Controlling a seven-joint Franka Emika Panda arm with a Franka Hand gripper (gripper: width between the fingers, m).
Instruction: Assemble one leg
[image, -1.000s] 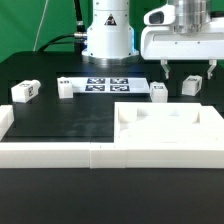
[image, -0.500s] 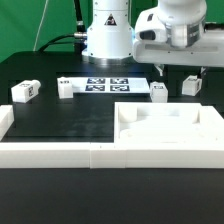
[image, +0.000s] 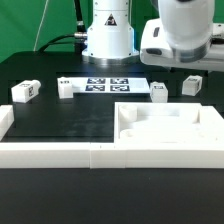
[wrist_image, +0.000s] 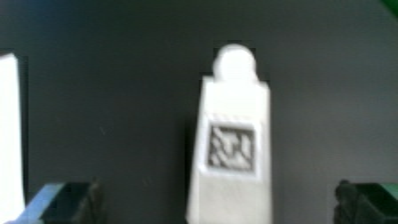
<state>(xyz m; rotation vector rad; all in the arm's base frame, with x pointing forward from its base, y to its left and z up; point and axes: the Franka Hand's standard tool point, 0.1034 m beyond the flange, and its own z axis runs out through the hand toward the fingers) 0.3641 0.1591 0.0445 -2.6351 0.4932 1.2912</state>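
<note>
Leg (wrist_image: 233, 140) blurred, lower end cut off; tag pattern unreadable.

The arm's all glossy white plastic: a fat rounded white base column (image: 108, 32) with a silver ring near its bottom, plus a blocky white wrist housing (image: 185, 40) that's shaded grey underneath. A thin dark cable (image: 60, 40) runs to the base. The wrist cam catches two blurry black fingertips (wrist_image: 64, 200).

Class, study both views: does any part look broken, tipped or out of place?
Nothing stands out. The leg below the open pincer looks intact, the other small white blocks sit apart on the black table, and the marker board lies flat.
</note>
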